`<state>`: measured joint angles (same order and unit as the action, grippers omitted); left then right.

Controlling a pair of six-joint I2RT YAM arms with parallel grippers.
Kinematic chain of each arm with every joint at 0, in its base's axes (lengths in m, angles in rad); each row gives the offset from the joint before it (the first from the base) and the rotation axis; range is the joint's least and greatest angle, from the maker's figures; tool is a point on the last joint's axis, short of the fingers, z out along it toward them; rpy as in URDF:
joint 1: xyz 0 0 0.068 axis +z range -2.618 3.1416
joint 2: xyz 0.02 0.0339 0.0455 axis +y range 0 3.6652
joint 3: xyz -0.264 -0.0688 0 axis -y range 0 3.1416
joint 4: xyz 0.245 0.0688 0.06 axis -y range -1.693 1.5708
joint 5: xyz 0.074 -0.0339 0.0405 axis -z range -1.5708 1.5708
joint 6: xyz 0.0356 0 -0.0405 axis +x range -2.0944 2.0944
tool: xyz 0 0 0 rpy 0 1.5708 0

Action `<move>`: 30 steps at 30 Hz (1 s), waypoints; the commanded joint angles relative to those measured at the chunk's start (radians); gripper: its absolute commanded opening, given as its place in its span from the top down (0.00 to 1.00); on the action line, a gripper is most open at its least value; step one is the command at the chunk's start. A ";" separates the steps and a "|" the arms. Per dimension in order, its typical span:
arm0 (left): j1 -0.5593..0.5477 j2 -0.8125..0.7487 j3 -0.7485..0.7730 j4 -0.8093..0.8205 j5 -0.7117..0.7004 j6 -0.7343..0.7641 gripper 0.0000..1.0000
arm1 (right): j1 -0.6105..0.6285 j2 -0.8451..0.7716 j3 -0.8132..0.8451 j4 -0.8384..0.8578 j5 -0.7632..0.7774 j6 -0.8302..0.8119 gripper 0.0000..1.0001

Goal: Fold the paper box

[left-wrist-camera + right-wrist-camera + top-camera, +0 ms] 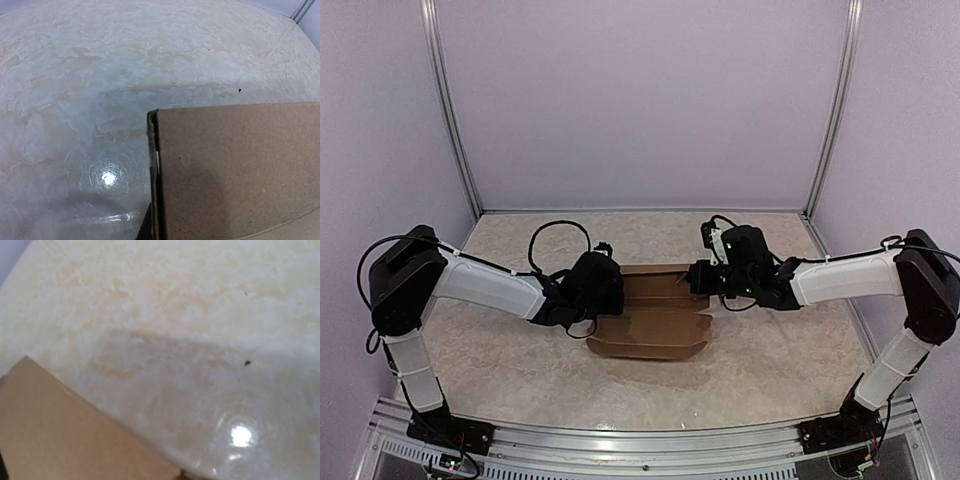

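Observation:
The paper box [655,330] lies mid-table, brown and partly folded, with low walls raised at the back and a flat front panel with rounded tabs. My left gripper [610,292] is at the box's left end, shut. In the left wrist view, a doubled cardboard wall edge [154,165] runs straight down into the jaws, beside a dark sliver of finger [144,229]. My right gripper [694,276] is shut at the box's right end. The right wrist view shows only a cardboard panel [60,430] at lower left, with no fingers visible, so I cannot tell whether it touches the box.
The table [770,340] has a pale marbled top, glossy under the lamps. Lilac walls and metal posts [832,110] close in the back and sides. A metal rail [640,440] runs along the near edge between the arm bases. A black cable [555,235] loops over the left arm.

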<state>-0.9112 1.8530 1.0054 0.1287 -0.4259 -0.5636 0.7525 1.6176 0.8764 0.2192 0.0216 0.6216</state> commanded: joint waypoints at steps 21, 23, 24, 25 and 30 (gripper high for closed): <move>0.114 -0.149 -0.034 0.045 0.203 -0.094 1.00 | 0.019 -0.274 -0.039 -0.127 -0.108 -0.154 1.00; 0.129 -0.151 -0.046 0.076 0.239 -0.096 1.00 | 0.019 -0.305 -0.050 -0.139 -0.145 -0.197 1.00; 0.137 -0.152 -0.057 0.107 0.270 -0.099 1.00 | 0.019 -0.321 -0.060 -0.139 -0.162 -0.219 1.00; 0.142 -0.156 -0.067 0.129 0.296 -0.101 1.00 | 0.019 -0.340 -0.072 -0.138 -0.180 -0.236 1.00; 0.166 -0.179 -0.085 0.165 0.353 -0.111 1.00 | 0.019 -0.456 -0.145 -0.104 -0.274 -0.313 1.00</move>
<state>-0.7586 1.7187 0.9447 0.2214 -0.1535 -0.6529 0.7635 1.2453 0.7879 0.1188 -0.1562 0.3996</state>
